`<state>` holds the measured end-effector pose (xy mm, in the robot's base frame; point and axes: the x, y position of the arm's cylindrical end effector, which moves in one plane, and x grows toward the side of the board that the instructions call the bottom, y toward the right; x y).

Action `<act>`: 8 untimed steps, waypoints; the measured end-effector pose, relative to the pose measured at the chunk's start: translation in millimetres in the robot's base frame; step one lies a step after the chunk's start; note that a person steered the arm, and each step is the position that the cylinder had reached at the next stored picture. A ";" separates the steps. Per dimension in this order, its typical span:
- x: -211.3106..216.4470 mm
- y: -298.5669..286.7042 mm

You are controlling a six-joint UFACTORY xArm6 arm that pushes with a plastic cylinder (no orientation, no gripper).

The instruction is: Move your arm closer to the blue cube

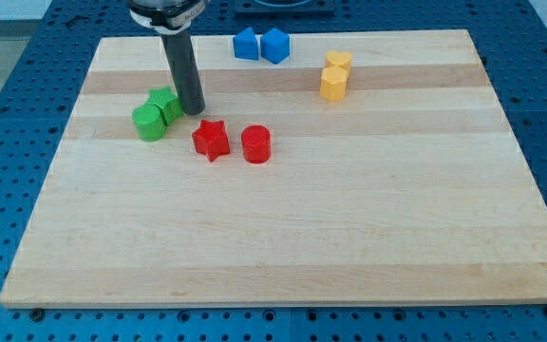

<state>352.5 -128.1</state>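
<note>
We've got my tip [194, 111] down on the wooden board [283, 237] in the upper left of the frame, sitting just right of the two green blocks [156, 113], close enough that it looks to be touching the nearer one, tho we can't be sure. No jaws on this tool, it's a plain dark rod, so nothing to open or close; the rod itself is bare, carrying nothing. Target is the blue cube [274, 46], near the top edge a bit left of centre, pressed up against a 2nd blue block [245, 44] on its left side; which of the pair counts as the cube is a judgement call, the right one reads more cube-like to us. Red star [211, 140] and red cylinder [255, 144] sit below and right of the tip, yellow pair [335, 75] further right toward the upper right. To do this well we'd say: slide up and to the right on a diagonal, approx straight at the blue pair. That lane looks free, reds are below it, yellows off to the side. Ease off before contact, since the job is only getting close, not shoving; bumping the blue cube could knock it toward the board's top edge. Leaving the greens, pull away cleanly so we don't drag one along. Writing, brands, labels: none readable anywhere in view.
</note>
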 end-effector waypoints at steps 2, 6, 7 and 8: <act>-28.1 41.1; -97.2 152.5; -111.1 167.3; -119.7 169.9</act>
<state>232.8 41.8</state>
